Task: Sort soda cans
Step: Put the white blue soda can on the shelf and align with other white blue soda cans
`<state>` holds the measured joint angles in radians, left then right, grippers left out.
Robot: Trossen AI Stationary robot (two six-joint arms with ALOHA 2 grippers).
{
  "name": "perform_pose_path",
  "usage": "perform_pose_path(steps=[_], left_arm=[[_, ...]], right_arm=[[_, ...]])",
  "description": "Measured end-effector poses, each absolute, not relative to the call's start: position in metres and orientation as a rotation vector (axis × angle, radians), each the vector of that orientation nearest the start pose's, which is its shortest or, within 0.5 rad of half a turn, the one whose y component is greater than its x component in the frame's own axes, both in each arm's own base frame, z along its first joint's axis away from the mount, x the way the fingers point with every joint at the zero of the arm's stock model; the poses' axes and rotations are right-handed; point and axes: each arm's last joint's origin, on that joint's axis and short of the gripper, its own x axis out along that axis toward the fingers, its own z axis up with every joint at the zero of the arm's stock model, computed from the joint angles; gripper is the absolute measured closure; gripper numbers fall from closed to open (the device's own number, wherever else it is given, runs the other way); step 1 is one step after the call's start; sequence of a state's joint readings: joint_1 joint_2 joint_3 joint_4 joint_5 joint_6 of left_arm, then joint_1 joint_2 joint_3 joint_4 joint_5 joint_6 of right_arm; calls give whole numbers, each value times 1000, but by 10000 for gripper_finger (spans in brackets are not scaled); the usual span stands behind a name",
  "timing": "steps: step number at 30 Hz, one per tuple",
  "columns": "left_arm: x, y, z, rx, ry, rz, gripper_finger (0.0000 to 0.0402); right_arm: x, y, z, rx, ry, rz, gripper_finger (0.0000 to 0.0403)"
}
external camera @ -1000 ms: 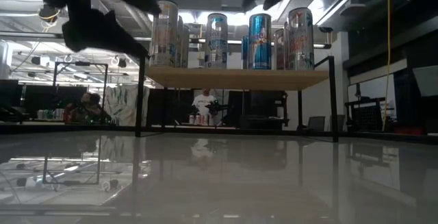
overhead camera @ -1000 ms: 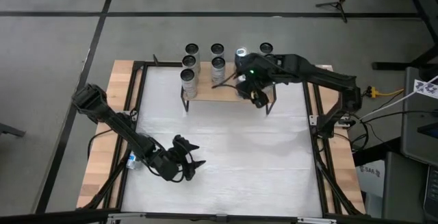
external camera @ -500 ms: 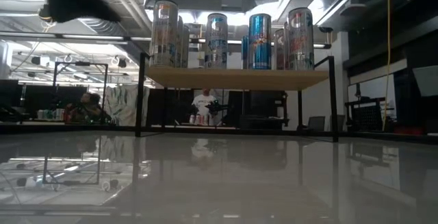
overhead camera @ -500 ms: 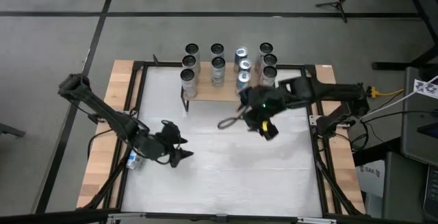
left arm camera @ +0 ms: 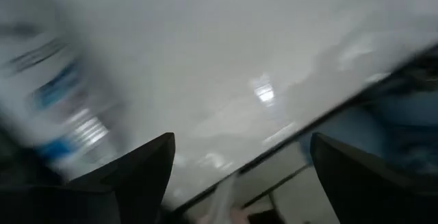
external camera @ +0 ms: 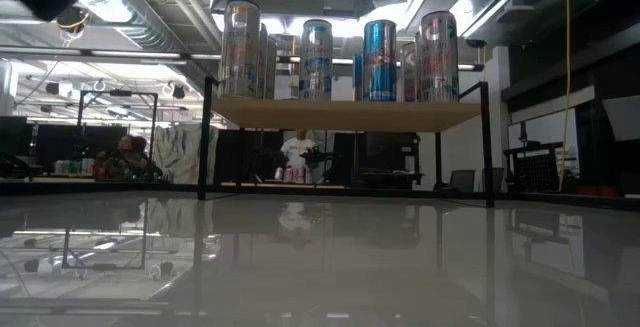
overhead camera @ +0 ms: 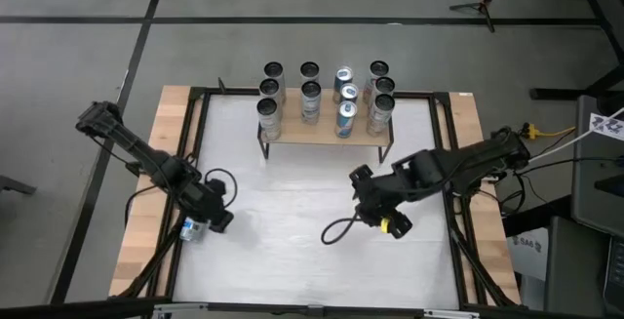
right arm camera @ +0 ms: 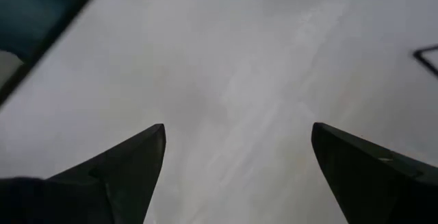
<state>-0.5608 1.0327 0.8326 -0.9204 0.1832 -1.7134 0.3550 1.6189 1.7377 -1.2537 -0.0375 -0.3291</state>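
You have the soda cans [overhead camera: 326, 97] standing upright on a raised wooden shelf [overhead camera: 322, 132] at the far edge of the white tabletop [overhead camera: 292, 251], eleven of them in four short files. From the low view the cans [external camera: 340, 59] line the shelf top, some blue-labelled, one with red marks. Your right tool [overhead camera: 375, 214] hangs over the middle-right of the tabletop, released, fingers [right arm camera: 116, 169] spread wide with nothing between them. Your left tool [overhead camera: 216, 212] sits at the left edge of the tabletop, also released and empty, just beside a small blue-labelled soda can lying by the frame rail.
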Motion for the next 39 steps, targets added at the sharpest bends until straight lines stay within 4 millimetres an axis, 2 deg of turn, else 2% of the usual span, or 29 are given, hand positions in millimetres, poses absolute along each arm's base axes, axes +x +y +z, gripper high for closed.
perform_pose_path(steps=[6, 9, 13, 22, 39], left_arm=[[127, -95, 246, -1144, 1516, 673, 68], [120, -93, 243, -1083, 1498, 801, 68], [117, -93, 240, -1031, 1473, 874, 68], [124, -98, 230, -908, 1393, 947, 68], [145, -116, 191, -720, 1462, 1151, 68]], right_arm=[[292, 109, 345, -456, 1119, 459, 40], [292, 110, 336, -442, 1141, 449, 40], [293, 110, 326, -429, 1163, 440, 40], [293, 110, 314, -431, 1183, 440, 40], [292, 109, 310, -430, 1196, 439, 40]])
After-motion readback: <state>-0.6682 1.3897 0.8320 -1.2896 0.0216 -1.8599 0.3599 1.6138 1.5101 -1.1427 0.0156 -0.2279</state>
